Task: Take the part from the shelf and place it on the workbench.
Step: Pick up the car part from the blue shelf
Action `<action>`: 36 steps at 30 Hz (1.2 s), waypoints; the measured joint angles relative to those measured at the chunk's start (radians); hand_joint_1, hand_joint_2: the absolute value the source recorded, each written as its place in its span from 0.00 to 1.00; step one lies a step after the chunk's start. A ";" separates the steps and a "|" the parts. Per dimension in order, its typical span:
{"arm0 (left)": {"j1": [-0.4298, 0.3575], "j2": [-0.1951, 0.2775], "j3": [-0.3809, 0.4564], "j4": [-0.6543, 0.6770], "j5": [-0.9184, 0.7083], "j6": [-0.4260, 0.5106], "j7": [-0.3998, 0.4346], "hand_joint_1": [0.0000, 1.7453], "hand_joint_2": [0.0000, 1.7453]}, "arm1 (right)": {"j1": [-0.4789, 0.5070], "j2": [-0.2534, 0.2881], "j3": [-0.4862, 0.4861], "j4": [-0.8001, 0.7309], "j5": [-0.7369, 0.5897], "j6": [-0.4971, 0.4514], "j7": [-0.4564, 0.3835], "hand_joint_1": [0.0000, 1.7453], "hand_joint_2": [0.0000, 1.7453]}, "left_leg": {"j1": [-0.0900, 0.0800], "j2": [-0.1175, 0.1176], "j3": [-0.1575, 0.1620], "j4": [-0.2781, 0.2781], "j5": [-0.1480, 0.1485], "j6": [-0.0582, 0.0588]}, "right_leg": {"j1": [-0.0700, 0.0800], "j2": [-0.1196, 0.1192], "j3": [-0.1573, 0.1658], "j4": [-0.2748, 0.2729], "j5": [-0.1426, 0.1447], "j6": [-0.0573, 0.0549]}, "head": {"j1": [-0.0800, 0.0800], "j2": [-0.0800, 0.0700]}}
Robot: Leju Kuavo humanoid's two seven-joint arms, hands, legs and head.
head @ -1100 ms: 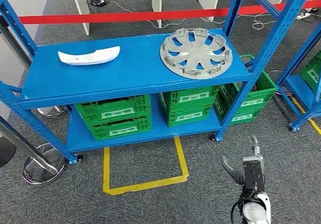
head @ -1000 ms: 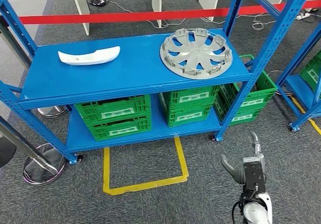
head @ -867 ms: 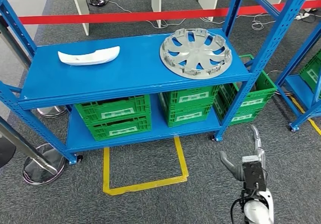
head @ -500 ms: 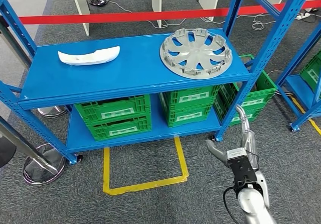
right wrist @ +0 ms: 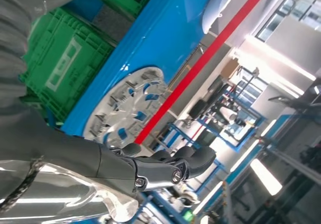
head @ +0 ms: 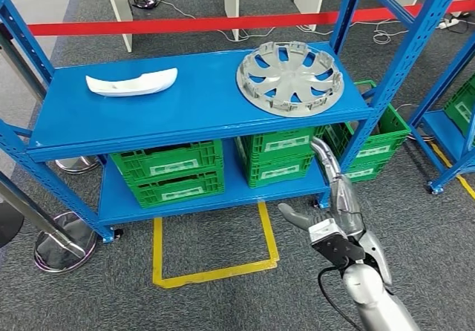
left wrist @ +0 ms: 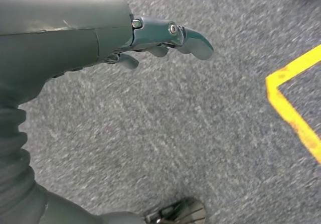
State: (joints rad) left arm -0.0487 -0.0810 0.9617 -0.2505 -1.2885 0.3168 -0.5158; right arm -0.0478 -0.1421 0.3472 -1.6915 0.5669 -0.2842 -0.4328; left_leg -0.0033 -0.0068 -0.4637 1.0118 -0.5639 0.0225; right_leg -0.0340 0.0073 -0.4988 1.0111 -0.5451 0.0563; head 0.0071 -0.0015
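A silver hubcap (head: 289,77) lies flat at the right end of the blue shelf's top board (head: 190,108); in the right wrist view the hubcap (right wrist: 127,111) lies just beyond my fingers. A white curved trim part (head: 131,83) lies at the left end of that board. My right hand (head: 330,208) is raised in front of the shelf, below the hubcap, fingers spread and holding nothing. In the left wrist view my left hand (left wrist: 113,35) hangs over the grey carpet, fingers extended, nothing in it.
Green crates (head: 168,171) fill the lower shelf board, with more crates (head: 369,145) beside the right upright. A red barrier tape (head: 185,24) runs behind the shelf. Yellow floor tape (head: 213,264) marks a square on the carpet. Another blue rack (head: 453,123) stands at the right.
My right hand has risen from low near the floor and moved left and forward toward the shelf's right end. The shelf parts have not moved.
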 joint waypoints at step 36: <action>-0.057 -0.025 -0.067 0.001 -0.016 0.012 0.020 0.00 0.00 | -0.582 -0.098 0.407 0.243 0.607 0.088 0.270 0.00 1.00 | 0.000 0.000 -0.004 0.001 0.005 -0.001 | 0.000 0.000 -0.005 0.001 0.005 0.000 | 0.000 0.000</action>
State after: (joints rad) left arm -0.1059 -0.1057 0.8946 -0.2495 -1.3044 0.3288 -0.4955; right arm -0.6301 -0.2404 0.7544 -1.4486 1.1739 -0.1959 -0.1626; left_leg -0.0033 -0.0068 -0.4673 1.0124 -0.5587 0.0213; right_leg -0.0340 0.0075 -0.5041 1.0117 -0.5405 0.0564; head 0.0071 -0.0015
